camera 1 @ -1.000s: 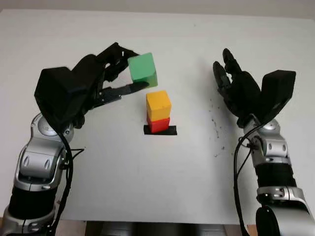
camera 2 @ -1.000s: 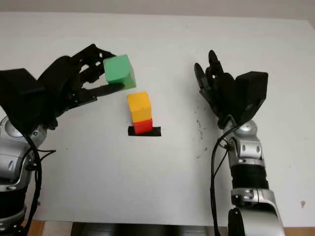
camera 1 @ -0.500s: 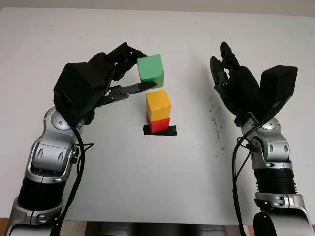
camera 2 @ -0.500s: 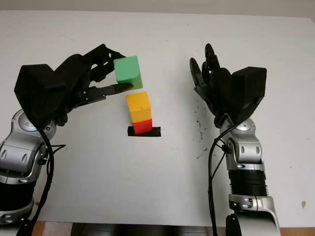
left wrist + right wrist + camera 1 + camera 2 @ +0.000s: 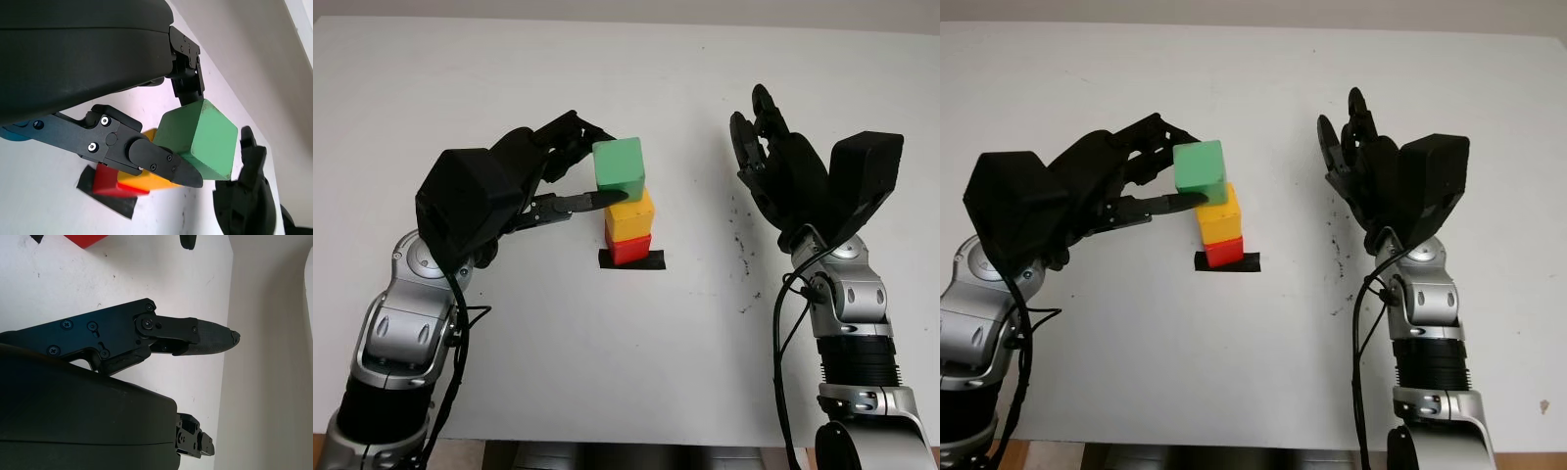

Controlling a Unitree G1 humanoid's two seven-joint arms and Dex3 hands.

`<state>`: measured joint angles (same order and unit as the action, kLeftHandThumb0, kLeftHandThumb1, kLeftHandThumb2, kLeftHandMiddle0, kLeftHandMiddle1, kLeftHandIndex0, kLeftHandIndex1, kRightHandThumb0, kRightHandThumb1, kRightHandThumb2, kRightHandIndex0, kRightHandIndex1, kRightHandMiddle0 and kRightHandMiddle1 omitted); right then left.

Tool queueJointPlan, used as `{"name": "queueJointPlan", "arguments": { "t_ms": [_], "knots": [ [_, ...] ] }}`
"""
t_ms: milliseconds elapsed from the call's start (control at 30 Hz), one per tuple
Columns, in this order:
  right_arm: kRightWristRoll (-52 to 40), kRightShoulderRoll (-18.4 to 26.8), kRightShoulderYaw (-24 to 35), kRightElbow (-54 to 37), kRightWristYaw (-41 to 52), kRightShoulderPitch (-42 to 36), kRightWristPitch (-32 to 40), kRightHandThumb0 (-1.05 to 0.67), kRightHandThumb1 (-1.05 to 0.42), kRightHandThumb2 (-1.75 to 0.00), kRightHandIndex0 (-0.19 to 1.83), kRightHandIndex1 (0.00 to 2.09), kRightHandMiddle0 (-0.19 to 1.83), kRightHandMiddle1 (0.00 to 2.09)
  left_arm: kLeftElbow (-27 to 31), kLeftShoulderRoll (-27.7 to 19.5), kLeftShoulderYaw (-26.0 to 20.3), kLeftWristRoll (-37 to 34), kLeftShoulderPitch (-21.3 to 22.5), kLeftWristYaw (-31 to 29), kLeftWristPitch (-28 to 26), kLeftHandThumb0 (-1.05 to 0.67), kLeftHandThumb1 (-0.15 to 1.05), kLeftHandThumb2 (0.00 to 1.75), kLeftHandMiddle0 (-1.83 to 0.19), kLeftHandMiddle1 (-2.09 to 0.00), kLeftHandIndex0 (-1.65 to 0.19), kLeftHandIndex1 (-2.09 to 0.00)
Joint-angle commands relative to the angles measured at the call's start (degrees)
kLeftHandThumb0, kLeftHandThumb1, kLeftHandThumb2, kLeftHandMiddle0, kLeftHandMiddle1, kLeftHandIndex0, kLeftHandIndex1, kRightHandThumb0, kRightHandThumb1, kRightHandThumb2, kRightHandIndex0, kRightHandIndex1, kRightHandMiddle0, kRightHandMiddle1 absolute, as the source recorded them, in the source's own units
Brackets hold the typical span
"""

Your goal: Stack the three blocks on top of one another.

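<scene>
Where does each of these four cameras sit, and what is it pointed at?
Left eye view: on the head, looking down at the white table; both arms rise from the bottom edge, the left hand holding the green block over the yellow block and red block.
Right eye view: beside it, same scene slightly shifted; the right hand is open, raised right of the stack.
Left wrist view: on the left wrist, facing its fingers gripping the green block.
Right wrist view: on the right wrist, facing its own fingers over the table.
Shared: the wrist views both catch the red block.

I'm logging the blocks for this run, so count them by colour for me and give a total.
Green block, held in the left robot hand: 1
Yellow block: 1
Red block: 1
Total: 3
</scene>
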<state>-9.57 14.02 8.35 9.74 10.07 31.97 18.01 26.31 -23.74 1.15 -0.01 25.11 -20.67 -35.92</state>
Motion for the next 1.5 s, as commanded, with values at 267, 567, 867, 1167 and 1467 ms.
{"name": "queueJointPlan", "arguments": {
  "t_ms": [267,567,867,1167,1467],
  "knots": [
    [0.01,-0.15,0.03,0.07,0.33,0.01,-0.51,-0.65,-1.05,-0.47,-0.19,0.0,-0.19,0.0,3.65,-0.47,-0.29,0.84,-4.03,1.53,0.1,-0.41,1.05,0.06,-0.2,-0.06,-0.27,-1.7],
    [0.05,-0.57,0.3,-0.73,-0.52,-0.65,-0.34,-0.65,-1.05,-0.47,-0.19,0.0,-0.18,0.01,1.43,1.31,0.83,2.37,-4.3,3.65,2.73,-0.4,1.05,0.07,-0.18,-0.05,-0.21,-1.7],
    [0.09,-0.3,0.24,-0.78,-0.14,-1.02,-0.84,-0.65,-1.05,-0.48,-0.19,0.0,-0.19,0.0,-1.4,3.47,1.55,3.84,-4.07,5.67,6.6,-0.38,1.05,0.07,-0.18,-0.05,-0.19,-1.67],
    [0.22,-0.17,0.13,-1.05,-0.11,-1.07,-0.51,-0.64,-1.05,-0.49,-0.19,0.0,-0.19,0.01,-0.15,4.55,1.15,2.4,-3.0,5.15,4.47,-0.39,1.05,0.06,-0.17,-0.05,-0.21,-1.63],
    [0.58,-0.12,0.03,-1.37,-0.41,-1.27,-0.59,-0.65,-1.05,-0.48,-0.19,0.0,-0.18,0.02,0.91,4.36,0.98,1.07,-2.79,4.79,2.28,-0.4,1.05,0.06,-0.19,-0.06,-0.23,-1.62]
  ]
}}
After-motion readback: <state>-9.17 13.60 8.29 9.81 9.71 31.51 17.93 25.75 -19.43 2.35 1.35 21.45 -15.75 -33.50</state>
